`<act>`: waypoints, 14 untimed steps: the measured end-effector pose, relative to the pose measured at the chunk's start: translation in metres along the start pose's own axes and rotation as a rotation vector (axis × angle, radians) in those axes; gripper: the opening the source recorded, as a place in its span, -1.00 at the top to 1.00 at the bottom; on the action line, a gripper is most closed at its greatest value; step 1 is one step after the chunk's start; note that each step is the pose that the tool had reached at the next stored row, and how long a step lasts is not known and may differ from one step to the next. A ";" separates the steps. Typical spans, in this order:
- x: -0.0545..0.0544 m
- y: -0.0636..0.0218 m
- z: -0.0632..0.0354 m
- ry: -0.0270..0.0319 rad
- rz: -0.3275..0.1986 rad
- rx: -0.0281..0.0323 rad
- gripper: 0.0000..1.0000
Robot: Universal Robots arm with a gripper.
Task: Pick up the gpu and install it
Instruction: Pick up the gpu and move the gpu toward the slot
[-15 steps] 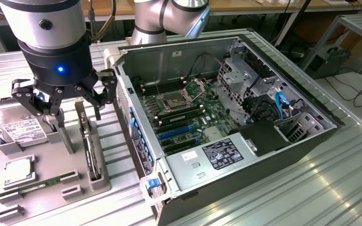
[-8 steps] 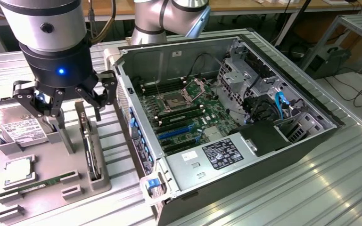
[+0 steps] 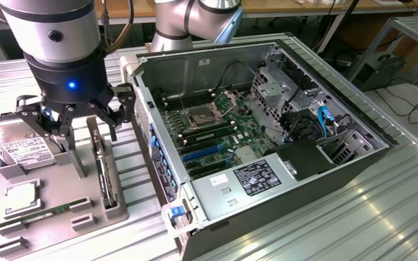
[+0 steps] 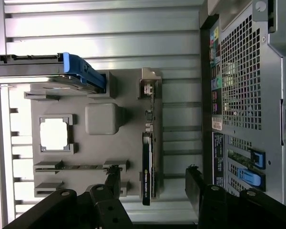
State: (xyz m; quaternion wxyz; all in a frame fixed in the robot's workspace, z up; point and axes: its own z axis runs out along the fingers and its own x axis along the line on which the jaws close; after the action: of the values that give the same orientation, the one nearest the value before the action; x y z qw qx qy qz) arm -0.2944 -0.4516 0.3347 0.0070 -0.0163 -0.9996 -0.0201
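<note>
The gpu [image 3: 106, 179] stands on its long edge in a slot of the grey parts tray [image 3: 56, 231], a thin dark card with its silver bracket at the far end. From the wrist it shows as a narrow black strip [image 4: 147, 164]. My gripper [image 3: 89, 134] hangs just above the card, open, one finger on each side of it and not touching it. In the wrist view the gripper [image 4: 152, 181] has a black fingertip [image 4: 113, 177] on one side of the card and the other fingertip toward the computer.
An open computer case [image 3: 282, 70] lies at the exterior view's right of the tray, its motherboard [image 3: 209, 128] and blue slots [image 3: 198, 154] exposed. The tray also holds a hard drive [image 3: 20, 145], a CPU [image 3: 22, 194], a RAM stick [image 3: 45, 213] and a grey post [image 3: 74, 157]. The case wall [image 4: 248, 95] is close to one finger.
</note>
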 end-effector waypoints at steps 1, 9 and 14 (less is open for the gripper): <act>0.000 0.0000 0.0005 0.0000 0.000 0.0000 -0.33; 0.000 -0.0001 0.0040 0.0000 0.000 0.0000 -0.33; 0.000 -0.0002 0.0064 0.0000 0.000 0.0000 -0.33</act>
State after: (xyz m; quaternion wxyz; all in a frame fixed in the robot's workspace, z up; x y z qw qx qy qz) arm -0.2944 -0.4516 0.3283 0.0071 -0.0164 -0.9996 -0.0201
